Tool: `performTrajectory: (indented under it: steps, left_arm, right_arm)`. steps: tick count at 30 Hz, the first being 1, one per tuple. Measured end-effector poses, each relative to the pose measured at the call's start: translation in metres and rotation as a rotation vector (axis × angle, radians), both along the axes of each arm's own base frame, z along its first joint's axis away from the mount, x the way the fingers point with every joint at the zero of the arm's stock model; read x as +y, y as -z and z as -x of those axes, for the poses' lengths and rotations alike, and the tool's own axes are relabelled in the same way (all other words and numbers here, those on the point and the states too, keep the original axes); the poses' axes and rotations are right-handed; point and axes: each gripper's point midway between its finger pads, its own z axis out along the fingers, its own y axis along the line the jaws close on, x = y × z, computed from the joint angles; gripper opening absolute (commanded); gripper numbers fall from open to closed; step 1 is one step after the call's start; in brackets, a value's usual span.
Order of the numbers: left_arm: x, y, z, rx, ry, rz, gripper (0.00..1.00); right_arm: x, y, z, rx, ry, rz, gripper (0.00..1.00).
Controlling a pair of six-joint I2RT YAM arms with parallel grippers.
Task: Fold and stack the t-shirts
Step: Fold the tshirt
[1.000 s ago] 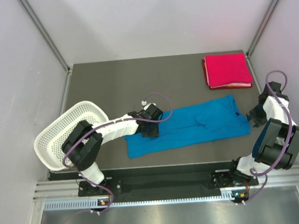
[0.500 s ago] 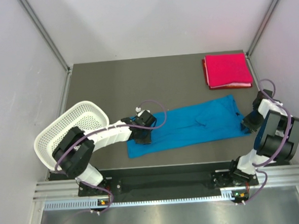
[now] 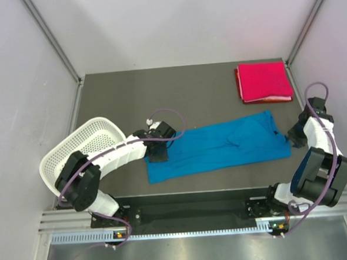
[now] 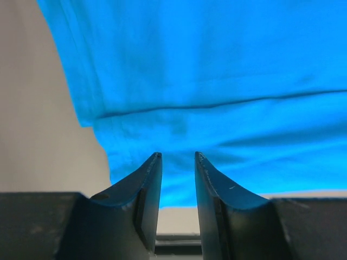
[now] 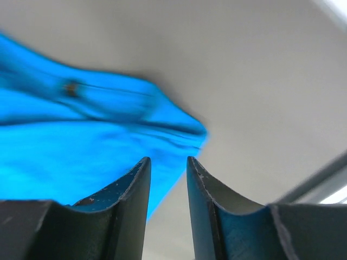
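Grey table [image 3: 130,97] — blue t-shirt [image 5: 65,141] partly blurred.

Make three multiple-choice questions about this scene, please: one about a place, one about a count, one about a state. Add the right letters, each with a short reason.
1. Where does the white mesh basket stand?
A) at the left near corner of the table
B) at its far right corner
C) in its middle

2. How many t-shirts lie on the table?
A) one
B) two
C) three

3. In what state is the pink-red t-shirt?
A) spread out flat
B) lifted by a gripper
C) folded into a compact rectangle

Answers:
1 A: the top view shows it at the left near corner, reaching over the table's edge.
2 C: the blue t-shirt, the pink-red one and a darker red one under it show.
3 C: it lies as a neat rectangle at the far right corner.
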Motion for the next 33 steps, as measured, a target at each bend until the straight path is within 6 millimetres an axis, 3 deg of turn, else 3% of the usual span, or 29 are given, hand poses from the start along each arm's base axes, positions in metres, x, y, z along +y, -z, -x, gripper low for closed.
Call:
performTrajectory:
  steps: [2, 6, 9, 13, 17, 25, 33]
  left_arm:
    - [-0.005, -0.021, -0.012, -0.032, 0.008, 0.010, 0.37]
    - [-0.031, -0.069, -0.057, -0.146, 0.016, 0.152, 0.33]
    - [-0.033, -0.077, -0.082, -0.166, -0.005, 0.251, 0.32]
    - [-0.026, -0.053, -0.106, -0.117, -0.039, 0.293, 0.31]
    - [-0.022, -0.021, -0.116, -0.030, -0.050, 0.282, 0.31]
    - [-0.004, 0.008, -0.138, 0.032, -0.104, 0.292, 0.30]
    - [-0.003, 0.007, -0.153, 0.020, -0.101, 0.302, 0.29]
  right_arm:
    - [-0.001, -0.018, -0.020, -0.073, -0.045, 0.009, 0.35]
    - [0.011, -0.044, -0.068, -0.195, -0.186, 0.009, 0.32]
    - [0.028, -0.048, -0.114, -0.295, -0.333, -0.046, 0.31]
    - [0.039, -0.034, -0.157, -0.351, -0.445, -0.134, 0.33]
    - [0.043, -0.021, -0.181, -0.377, -0.521, -0.179, 0.36]
    - [0.042, -0.004, -0.200, -0.376, -0.638, -0.191, 0.36]
    - [0.038, 0.007, -0.206, -0.364, -0.675, -0.182, 0.34]
